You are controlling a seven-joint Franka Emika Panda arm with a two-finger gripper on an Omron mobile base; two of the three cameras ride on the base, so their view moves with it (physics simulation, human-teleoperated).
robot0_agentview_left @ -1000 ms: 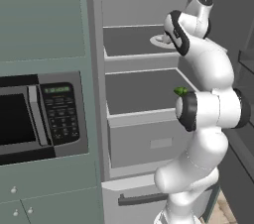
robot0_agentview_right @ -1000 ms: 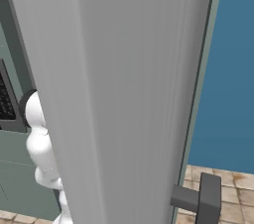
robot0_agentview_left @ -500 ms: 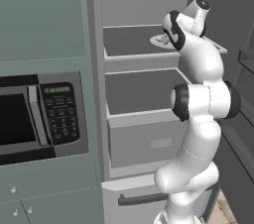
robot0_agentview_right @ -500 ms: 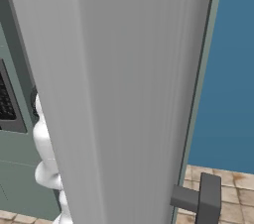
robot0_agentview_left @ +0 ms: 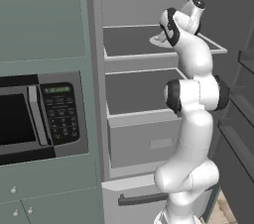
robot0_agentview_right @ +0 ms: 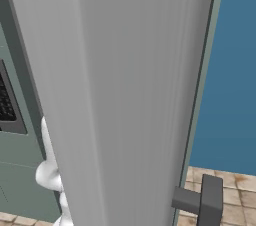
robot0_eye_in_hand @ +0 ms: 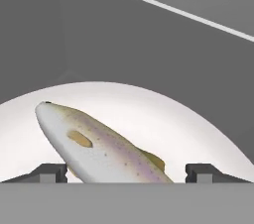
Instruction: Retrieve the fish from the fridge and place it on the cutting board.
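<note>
Reaching into the tall grey fridge (robot0_agentview_left: 149, 84), the tool (robot0_eye_in_hand: 126, 172) straddles the speckled silvery fish (robot0_eye_in_hand: 96, 148) with jaws wide, nothing gripped, on a white plate (robot0_eye_in_hand: 163, 119) near the upper shelf's front edge; lifting and transfer remain.

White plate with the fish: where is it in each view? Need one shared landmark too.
Left base view: white plate at the upper fridge shelf's right end, partly behind the arm.
Right base view: open fridge door in front, arm lower left.
Hand view: plate across the lower half, fish on it.
Landmark: that grey shelf, left base and hand views.
</note>
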